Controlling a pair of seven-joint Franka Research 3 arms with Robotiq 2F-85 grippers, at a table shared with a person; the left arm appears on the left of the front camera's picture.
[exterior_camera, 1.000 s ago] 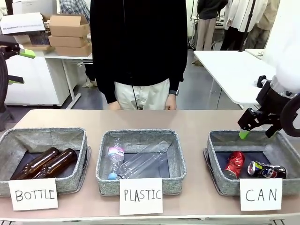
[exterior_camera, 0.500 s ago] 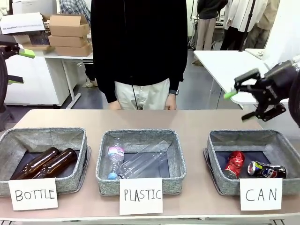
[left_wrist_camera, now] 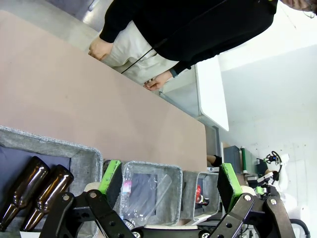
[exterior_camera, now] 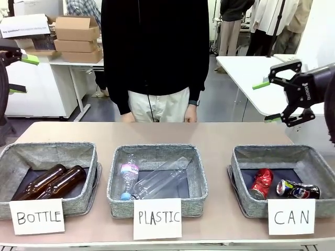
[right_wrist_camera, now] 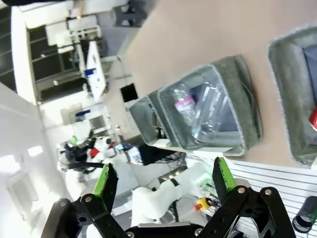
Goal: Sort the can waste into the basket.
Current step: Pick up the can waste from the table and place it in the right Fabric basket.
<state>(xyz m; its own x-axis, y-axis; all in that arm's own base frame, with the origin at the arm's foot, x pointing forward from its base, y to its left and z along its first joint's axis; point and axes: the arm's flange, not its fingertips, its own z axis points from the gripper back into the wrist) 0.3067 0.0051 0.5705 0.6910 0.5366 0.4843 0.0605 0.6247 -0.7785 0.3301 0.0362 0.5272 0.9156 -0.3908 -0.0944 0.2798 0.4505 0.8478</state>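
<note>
**Both cans down, both grippers empty**

At the far left of the front view, my left gripper [exterior_camera: 15,73] sits high at the frame edge with its jaws spread wide and nothing between them. Below it, at lower left, the bin signed "BOTTLE" [exterior_camera: 49,151] holds two brown glass bottles [exterior_camera: 49,182]. In the middle, the bin signed "PLASTIC" [exterior_camera: 157,152] holds clear plastic bottles [exterior_camera: 152,183], and the person [exterior_camera: 155,57] stands behind it at the far side of the table [exterior_camera: 209,133], hands hanging at the table's far edge.

At lower right is the basket [exterior_camera: 282,154] with its "CAN" sign [exterior_camera: 291,216]. The red can [exterior_camera: 261,183] lies on its dark floor toward the left, and the dark blue-black can [exterior_camera: 298,189] lies on its side just to the right of it, the two close together. I judge the sorting done: I see no can left out on the table.

At upper right, my right gripper [exterior_camera: 280,94] hangs in the air, jaws fully apart and empty. Both cans sit well below it, inside the basket walls.

What could go wrong from here, as I judge it, is small. If my right arm swings low across the basket, a finger could catch the soft fabric rim and drag the basket, or knock the paper sign off its front. A careless reach back in could also nudge the dark can, which lies on its side and might roll.
</note>
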